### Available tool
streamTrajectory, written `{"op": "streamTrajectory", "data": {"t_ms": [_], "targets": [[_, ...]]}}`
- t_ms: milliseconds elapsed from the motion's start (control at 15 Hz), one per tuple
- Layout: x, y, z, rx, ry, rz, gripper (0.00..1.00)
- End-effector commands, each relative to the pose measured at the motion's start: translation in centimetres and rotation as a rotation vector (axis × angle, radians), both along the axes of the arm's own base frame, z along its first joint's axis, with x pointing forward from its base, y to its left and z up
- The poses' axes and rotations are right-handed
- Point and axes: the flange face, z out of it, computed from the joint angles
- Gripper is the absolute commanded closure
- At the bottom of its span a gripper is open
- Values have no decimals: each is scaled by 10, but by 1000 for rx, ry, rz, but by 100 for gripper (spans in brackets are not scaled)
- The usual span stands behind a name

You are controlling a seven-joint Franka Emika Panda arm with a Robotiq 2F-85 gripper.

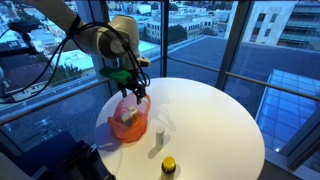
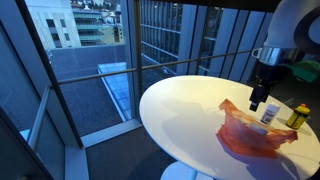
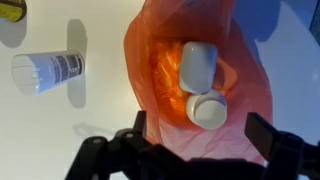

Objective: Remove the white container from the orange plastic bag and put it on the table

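Note:
The orange plastic bag (image 3: 160,70) lies open on the white table (image 3: 90,110). It also shows in both exterior views (image 1: 130,125) (image 2: 250,140). The white container (image 3: 198,62) lies inside the bag, with a round white piece (image 3: 207,108) touching it. My gripper (image 3: 200,130) is open and empty, hovering just above the bag with one finger on either side of the round white piece. In both exterior views the gripper (image 1: 136,92) (image 2: 257,104) points down over the bag's rim.
A slim pale bottle (image 3: 45,72) (image 1: 158,138) (image 2: 270,115) stands beside the bag. A dark yellow-topped jar (image 3: 10,10) (image 1: 168,165) (image 2: 296,116) stands a little farther off. The round table's edge (image 1: 240,110) is near a glass wall with railings.

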Motion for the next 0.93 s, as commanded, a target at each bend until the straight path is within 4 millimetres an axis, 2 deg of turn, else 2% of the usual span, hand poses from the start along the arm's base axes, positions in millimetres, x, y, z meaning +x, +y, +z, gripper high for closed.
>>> {"op": "streamTrajectory", "data": {"t_ms": [0,467,867], "targets": [[1,8,-17,-33,-33,27,0],[3,10,-22,-18,-32,45,0],[6,14,-42,-14,-13,50,0]]}}
